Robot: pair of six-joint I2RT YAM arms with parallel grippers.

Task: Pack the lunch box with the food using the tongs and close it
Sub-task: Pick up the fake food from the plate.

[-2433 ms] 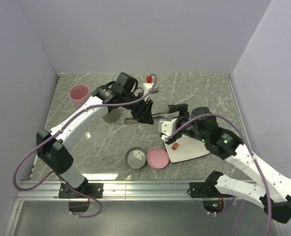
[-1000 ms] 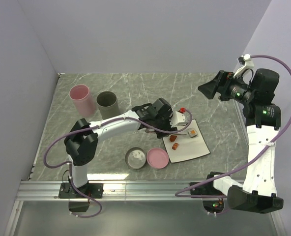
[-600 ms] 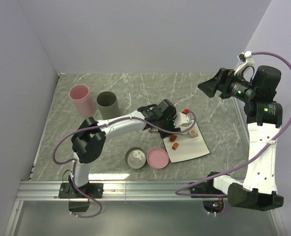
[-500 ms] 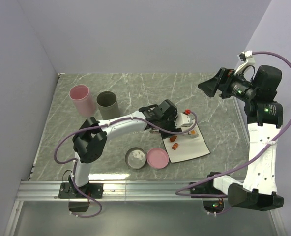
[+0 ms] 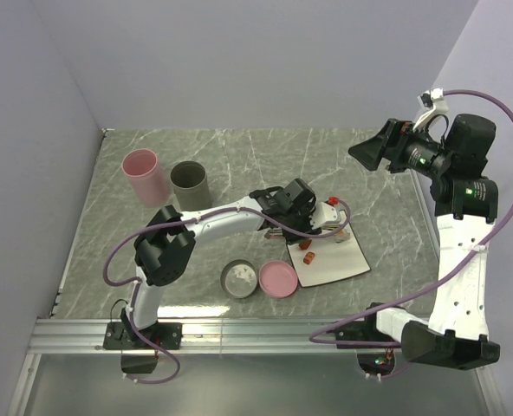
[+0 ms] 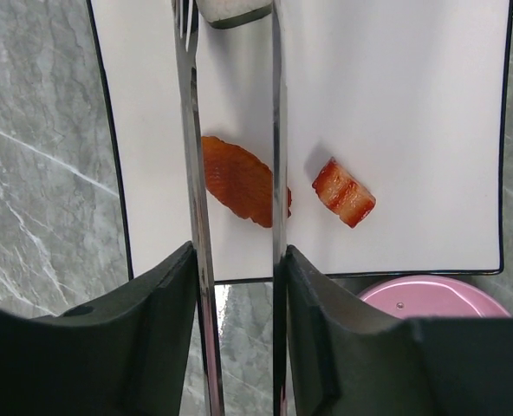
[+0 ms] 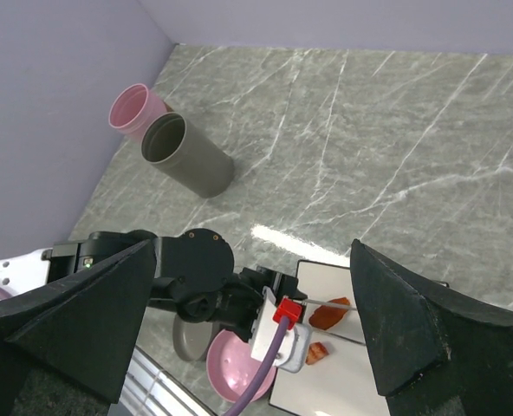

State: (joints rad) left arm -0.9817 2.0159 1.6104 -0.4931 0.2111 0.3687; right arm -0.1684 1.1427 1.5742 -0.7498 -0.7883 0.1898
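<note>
My left gripper (image 6: 237,260) is shut on the silver tongs (image 6: 190,130), one arm against each finger. It hangs at the left edge of the white plate (image 5: 347,260). The reddish-brown oval (image 6: 239,180) lies on the plate between the two tong arms. The smaller orange-brown lump (image 6: 343,192) lies beside it, outside the tongs. The dark-rimmed white square (image 6: 230,9) sits beyond the oval, near the tong tips. The grey round lunch box (image 5: 238,279) stands open with its pink lid (image 5: 278,279) beside it. My right gripper (image 5: 369,154) is open and empty, raised high on the right.
A pink cup (image 5: 141,173) and a grey cup (image 5: 189,184) stand at the back left of the marble table. The left arm (image 5: 213,217) stretches low across the middle. The pink lid almost touches the plate's near left corner.
The left gripper has slid right over the plate's edge, and the tong arms are still about as far apart around the oval. The right arm, earlier down by the plate, stays raised.
</note>
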